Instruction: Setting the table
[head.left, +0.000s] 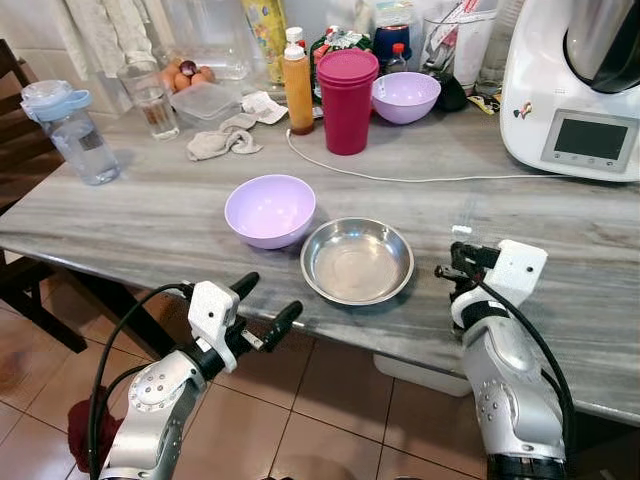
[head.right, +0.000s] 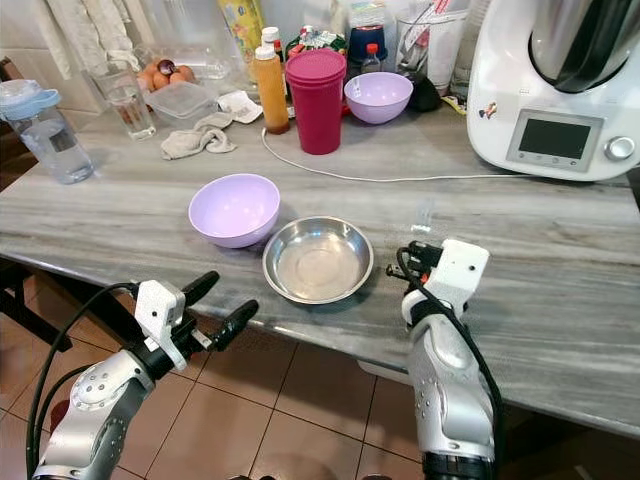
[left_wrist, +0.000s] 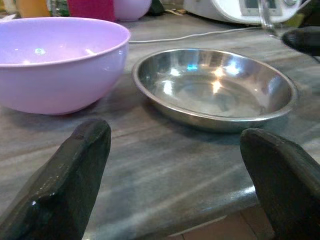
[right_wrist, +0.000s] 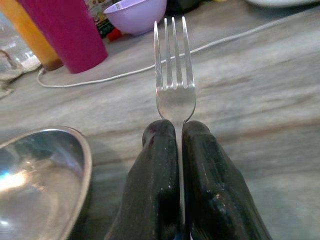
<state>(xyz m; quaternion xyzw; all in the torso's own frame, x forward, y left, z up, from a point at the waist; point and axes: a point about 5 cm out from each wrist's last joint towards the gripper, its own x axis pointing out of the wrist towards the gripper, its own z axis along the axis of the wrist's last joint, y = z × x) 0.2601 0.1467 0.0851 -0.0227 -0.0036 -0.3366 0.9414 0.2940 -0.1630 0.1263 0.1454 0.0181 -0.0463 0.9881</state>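
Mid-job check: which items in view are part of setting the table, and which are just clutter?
In play:
- fork, clamped in the right end effector
- steel dish
- near lilac bowl
- left end effector, open at the table edge

Lying about:
- magenta tumbler
- far lilac bowl
- orange bottle
- water bottle
- kitchen machine
- rag

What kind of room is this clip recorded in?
Most likely a home kitchen or dining corner: a cluttered grey table holds a food processor, bowls and a sauce bottle. The right gripper holds a fork beside a steel dish.
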